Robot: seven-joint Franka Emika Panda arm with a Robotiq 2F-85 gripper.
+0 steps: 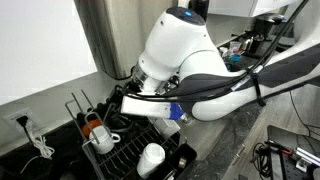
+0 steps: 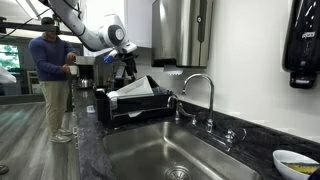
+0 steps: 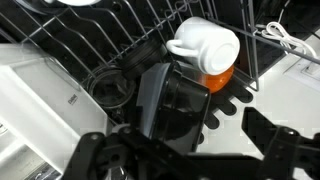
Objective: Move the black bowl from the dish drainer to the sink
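In the wrist view, the hand [image 3: 180,140] is seen wide open, its dark fingers [image 3: 268,135] spread to either side of the black bowl [image 3: 172,100], and nothing is held. The black bowl is stood on edge among the wire tines [image 3: 120,30] of the dish drainer [image 3: 100,60], in the rack and not in the sink; whether it is touched by the fingers cannot be told. Just beyond the bowl, a white mug [image 3: 205,45] is seen against an orange object [image 3: 220,75]. In an exterior view, the hand [image 2: 128,68] is held low over the dish drainer [image 2: 125,112], which is set on the dark counter [image 2: 88,140] at the far left end of the sink [image 2: 150,155]. A white container [image 2: 135,90] is leaned in the rack, and a chrome faucet [image 2: 200,90] is mounted along the sink's right side. A person [image 2: 48,70] is seen standing far behind. In an exterior view, much of the drainer [image 1: 120,150] is hidden by the white arm [image 1: 190,60], and an upturned mug [image 1: 152,158] is seen at its near end.
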